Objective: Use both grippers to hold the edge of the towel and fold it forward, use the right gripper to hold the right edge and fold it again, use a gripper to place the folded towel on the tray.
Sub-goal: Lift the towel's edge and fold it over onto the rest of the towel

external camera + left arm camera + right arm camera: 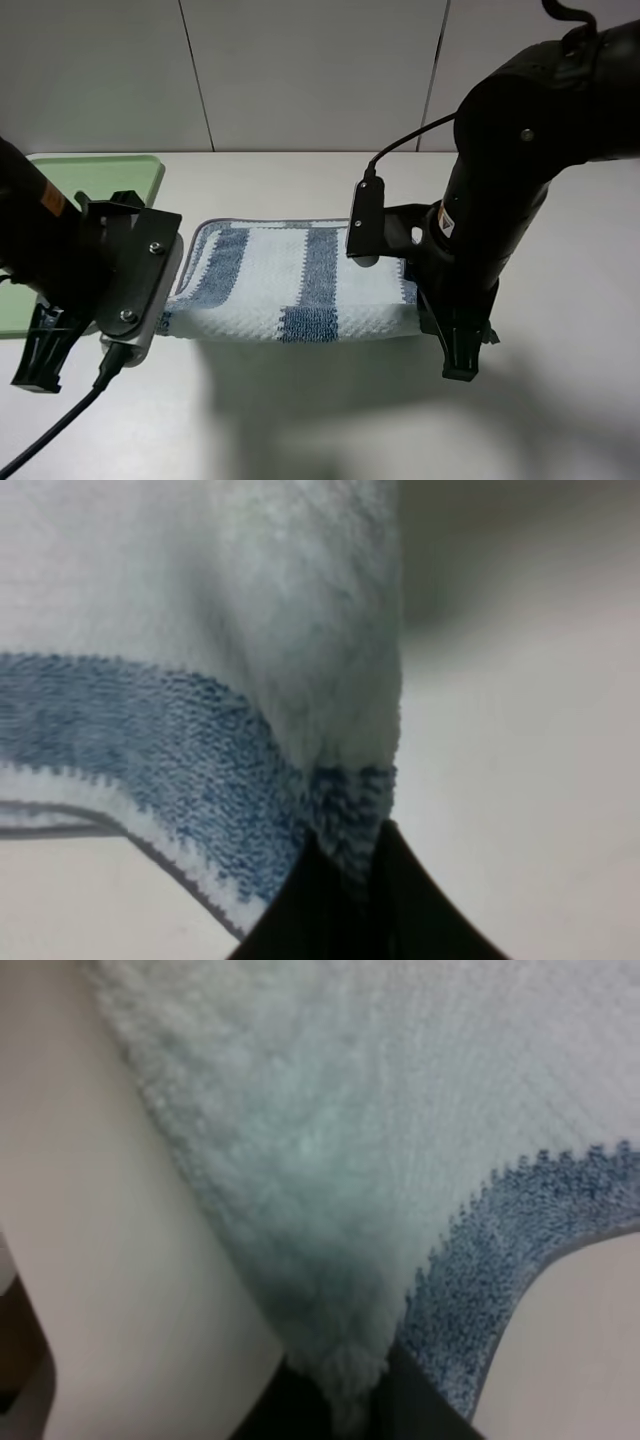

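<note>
We've got the left black pointed gripper (350, 868) and right black pointed gripper (345, 1400) each clamping a near corner of the blue-and-white striped waffle towel (290, 285), so it should fold forward evenly.

A high camera on the near side looks down and forward over the whole surface (300, 420) to the wall (300, 70), while each wrist camera sits very close behind the left pincer (350, 850) or right pincer (345, 1375), sharing a towel (290, 290) corner with the high view.
</note>
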Available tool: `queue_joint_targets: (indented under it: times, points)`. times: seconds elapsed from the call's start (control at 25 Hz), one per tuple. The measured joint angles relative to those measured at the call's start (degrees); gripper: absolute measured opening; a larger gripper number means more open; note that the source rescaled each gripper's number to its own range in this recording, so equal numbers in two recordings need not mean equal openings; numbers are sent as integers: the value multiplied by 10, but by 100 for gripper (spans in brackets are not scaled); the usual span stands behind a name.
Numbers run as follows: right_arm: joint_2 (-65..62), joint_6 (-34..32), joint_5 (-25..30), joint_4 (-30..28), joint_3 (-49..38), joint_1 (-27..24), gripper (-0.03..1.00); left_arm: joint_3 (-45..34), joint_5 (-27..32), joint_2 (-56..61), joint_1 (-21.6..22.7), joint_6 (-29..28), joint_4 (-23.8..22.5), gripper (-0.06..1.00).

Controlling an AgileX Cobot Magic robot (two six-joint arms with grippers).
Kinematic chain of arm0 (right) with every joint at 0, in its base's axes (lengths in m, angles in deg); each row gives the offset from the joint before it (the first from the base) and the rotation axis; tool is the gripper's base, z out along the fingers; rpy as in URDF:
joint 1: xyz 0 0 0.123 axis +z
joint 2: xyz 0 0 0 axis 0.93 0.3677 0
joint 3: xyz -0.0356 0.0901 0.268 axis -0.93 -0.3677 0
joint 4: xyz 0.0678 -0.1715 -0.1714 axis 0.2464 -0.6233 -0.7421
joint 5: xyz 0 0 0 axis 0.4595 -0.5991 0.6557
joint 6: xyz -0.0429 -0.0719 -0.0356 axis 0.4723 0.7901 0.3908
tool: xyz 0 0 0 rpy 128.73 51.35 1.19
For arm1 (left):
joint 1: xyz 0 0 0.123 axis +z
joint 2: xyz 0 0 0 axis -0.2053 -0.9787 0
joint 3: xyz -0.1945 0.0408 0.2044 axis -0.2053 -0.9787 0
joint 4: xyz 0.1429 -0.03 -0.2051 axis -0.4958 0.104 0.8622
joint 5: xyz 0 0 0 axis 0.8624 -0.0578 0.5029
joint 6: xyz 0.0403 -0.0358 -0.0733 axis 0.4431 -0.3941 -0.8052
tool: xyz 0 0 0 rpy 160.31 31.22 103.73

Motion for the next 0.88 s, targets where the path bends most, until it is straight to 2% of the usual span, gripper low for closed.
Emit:
queue_joint_targets:
  times: [0.68, 0.88]
  points:
    - [-65, -26, 85, 36, 3, 2, 0, 0, 66, 68, -1, -13, 43, 0]
    - [-69, -26, 91, 38, 3, 5, 0, 0, 68, 68, -2, -19, 44, 0]
